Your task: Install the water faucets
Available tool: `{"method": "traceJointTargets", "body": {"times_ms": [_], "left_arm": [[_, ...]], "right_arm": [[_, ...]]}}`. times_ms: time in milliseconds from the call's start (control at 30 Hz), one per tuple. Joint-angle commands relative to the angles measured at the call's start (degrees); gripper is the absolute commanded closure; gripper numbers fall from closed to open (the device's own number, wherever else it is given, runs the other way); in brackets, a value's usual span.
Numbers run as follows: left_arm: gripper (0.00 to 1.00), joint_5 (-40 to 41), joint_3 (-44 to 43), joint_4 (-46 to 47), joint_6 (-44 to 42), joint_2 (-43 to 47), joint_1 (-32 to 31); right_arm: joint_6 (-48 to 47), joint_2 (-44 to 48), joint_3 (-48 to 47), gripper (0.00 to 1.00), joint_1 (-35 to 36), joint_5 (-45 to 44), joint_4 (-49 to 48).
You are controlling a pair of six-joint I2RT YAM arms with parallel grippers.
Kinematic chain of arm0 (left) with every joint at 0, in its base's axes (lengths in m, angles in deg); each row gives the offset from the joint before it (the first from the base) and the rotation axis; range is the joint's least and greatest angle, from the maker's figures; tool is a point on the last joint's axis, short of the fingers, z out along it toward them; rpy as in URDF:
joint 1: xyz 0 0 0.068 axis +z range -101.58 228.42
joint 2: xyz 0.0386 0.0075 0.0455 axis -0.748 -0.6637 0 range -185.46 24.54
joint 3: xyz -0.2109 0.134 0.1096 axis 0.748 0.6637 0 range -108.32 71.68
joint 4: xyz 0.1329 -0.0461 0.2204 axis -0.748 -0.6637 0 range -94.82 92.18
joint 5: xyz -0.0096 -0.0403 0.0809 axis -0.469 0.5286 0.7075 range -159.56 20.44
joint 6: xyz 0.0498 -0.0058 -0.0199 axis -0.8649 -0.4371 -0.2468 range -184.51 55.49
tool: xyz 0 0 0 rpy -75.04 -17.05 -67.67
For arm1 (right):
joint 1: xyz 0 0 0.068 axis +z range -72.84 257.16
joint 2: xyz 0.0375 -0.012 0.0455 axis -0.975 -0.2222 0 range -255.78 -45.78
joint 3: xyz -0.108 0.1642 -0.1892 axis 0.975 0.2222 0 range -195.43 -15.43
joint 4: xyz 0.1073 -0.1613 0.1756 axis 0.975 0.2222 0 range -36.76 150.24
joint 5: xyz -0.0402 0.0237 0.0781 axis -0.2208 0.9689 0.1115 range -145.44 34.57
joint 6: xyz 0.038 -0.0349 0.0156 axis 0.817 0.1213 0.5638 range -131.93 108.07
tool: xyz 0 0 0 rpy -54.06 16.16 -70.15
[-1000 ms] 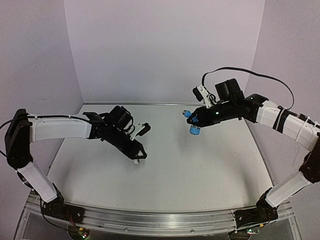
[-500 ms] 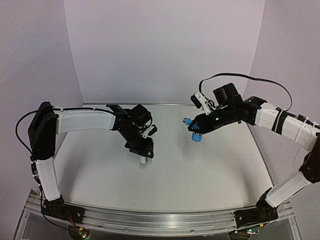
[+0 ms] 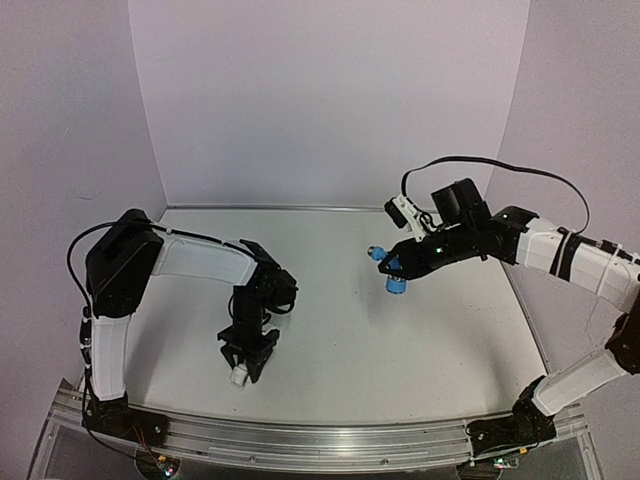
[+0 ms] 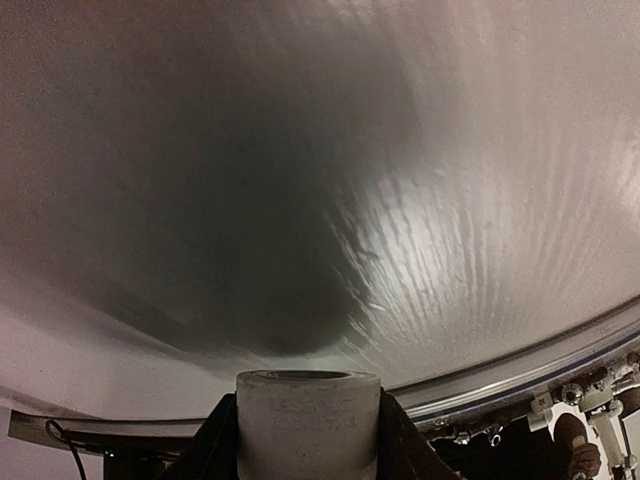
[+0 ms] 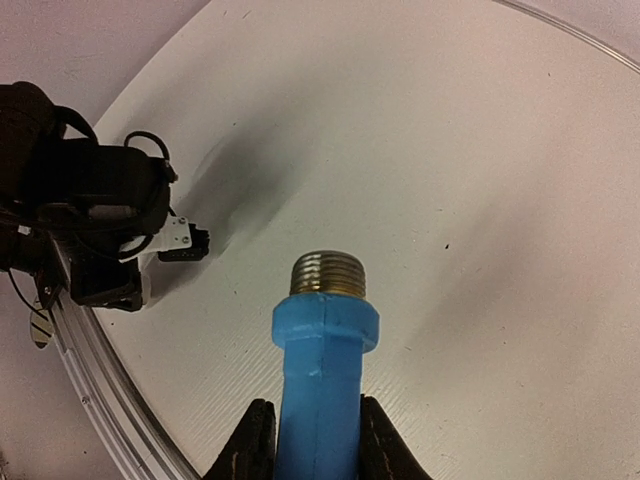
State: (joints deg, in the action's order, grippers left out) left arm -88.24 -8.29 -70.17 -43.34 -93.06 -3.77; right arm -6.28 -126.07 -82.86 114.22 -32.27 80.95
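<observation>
Blue tap [image 5: 325, 340] is clamped in your right gripper [image 3: 397, 269] above the bench [image 3: 400, 370] toward its right edge, while your left gripper [image 3: 243, 368] grasps the white fitting [image 4: 308, 425] near the front edge.

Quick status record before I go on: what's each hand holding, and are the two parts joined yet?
left hand: shut on white pipe fitting, near the front edge of the table
right hand: shut on blue tap, threaded metal end free, pointing away from the hand
parts joined: no, well apart
</observation>
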Motion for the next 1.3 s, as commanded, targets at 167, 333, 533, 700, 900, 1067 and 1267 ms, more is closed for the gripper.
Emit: {"method": "traceJointTargets", "body": {"times_ms": [167, 333, 533, 700, 900, 1067, 1267], "left_arm": [[0.34, 7.76, -11.23, -2.07, 0.61, -4.67, 0.53], [0.25, 10.61, -20.02, -1.63, 1.84, 0.18, 2.86], [0.24, -4.08, -17.03, 20.87, -1.63, 16.98, 2.96], [0.16, -21.57, 4.49, 65.23, 7.18, 33.19, 3.78], [0.13, -31.40, 2.91, 69.16, 10.18, 28.77, 3.32], [0.17, -33.91, 2.68, 69.27, 11.37, 26.10, 1.89], [0.38, -36.54, 2.22, 68.84, 11.67, 24.32, 1.24]], "right_arm": [[-0.85, 2.18, 0.94, 1.00, 0.47, 2.92, -4.16], [-1.67, 2.67, 1.36, 1.00, 0.54, 2.92, -4.23], [-14.55, 2.80, 2.37, 1.00, 0.71, 25.50, -5.41], [-22.03, 2.19, -0.52, 1.00, 3.33, 37.01, -5.89], [-21.38, -1.51, -4.96, 1.00, 4.92, 37.46, -6.76], [-20.25, -2.92, -6.14, 1.00, 6.54, 35.13, -8.22], [-19.40, -3.10, -5.96, 1.00, 6.76, 31.95, -8.42]]}}
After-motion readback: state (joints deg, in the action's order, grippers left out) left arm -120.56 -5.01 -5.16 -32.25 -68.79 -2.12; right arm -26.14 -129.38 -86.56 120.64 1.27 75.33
